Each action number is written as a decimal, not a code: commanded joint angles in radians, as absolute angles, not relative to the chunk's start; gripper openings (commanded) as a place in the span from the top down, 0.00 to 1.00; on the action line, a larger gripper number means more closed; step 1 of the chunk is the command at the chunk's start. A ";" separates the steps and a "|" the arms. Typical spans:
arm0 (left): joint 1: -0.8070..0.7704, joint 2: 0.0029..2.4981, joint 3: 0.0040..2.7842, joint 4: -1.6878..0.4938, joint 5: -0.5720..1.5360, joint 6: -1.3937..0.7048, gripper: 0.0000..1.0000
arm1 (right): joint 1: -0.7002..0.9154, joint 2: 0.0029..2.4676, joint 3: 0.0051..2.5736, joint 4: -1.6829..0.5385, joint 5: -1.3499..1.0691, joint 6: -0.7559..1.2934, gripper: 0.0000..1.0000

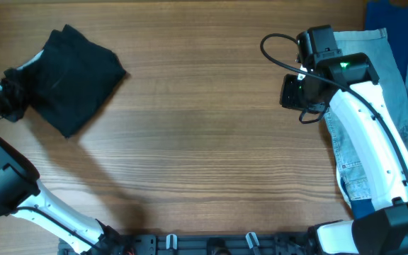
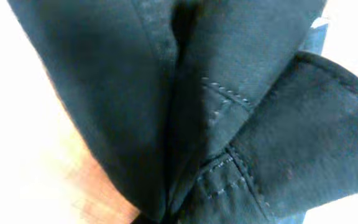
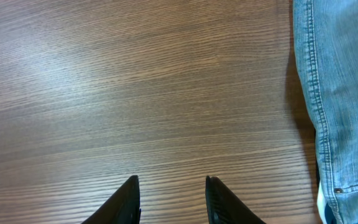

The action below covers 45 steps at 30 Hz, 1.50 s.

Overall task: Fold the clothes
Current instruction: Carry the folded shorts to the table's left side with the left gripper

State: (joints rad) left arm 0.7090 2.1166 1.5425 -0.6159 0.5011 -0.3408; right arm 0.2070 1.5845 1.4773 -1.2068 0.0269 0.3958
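Clamping clothes (image 1: 76, 71) edge: left jaws | right jaws: parted, empty, over table (image 1: 204, 149)

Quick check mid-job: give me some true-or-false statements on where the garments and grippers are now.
1. The black soft-fabric garment lies at the wooden table's left end. True.
2. The right gripper grips the pale blue denim garment. False: it is open over bare wood, denim beside it.
3. The left gripper is at the black garment's edge. True.
4. The black garment is spread flat over the table's middle. False: it is bunched compactly at the left.
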 commanded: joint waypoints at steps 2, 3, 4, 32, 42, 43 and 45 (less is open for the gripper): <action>0.716 2.083 1.552 -0.726 0.314 -0.495 0.96 | 0.210 1.580 1.491 -1.209 0.021 0.395 0.65; 0.716 2.083 1.552 -0.735 0.290 -0.517 0.96 | 0.210 1.580 1.491 -1.209 0.022 0.395 0.65; 0.717 2.083 1.552 -0.737 0.282 -0.531 0.96 | 0.210 1.580 1.491 -1.210 0.022 0.395 0.64; 0.617 1.741 1.552 -0.992 0.298 -0.444 0.38 | 0.210 1.580 1.491 -1.200 0.022 0.395 0.65; 0.158 1.828 1.551 -0.960 0.149 -0.292 0.91 | 0.210 1.580 1.491 -1.209 0.021 0.395 0.64; 0.125 1.856 1.551 -0.958 0.119 -0.292 0.93 | 0.210 1.580 1.491 -1.211 0.021 0.395 0.65; 0.087 1.902 1.551 -0.954 0.072 -0.292 0.94 | 0.210 1.580 1.491 -1.215 0.021 0.394 0.64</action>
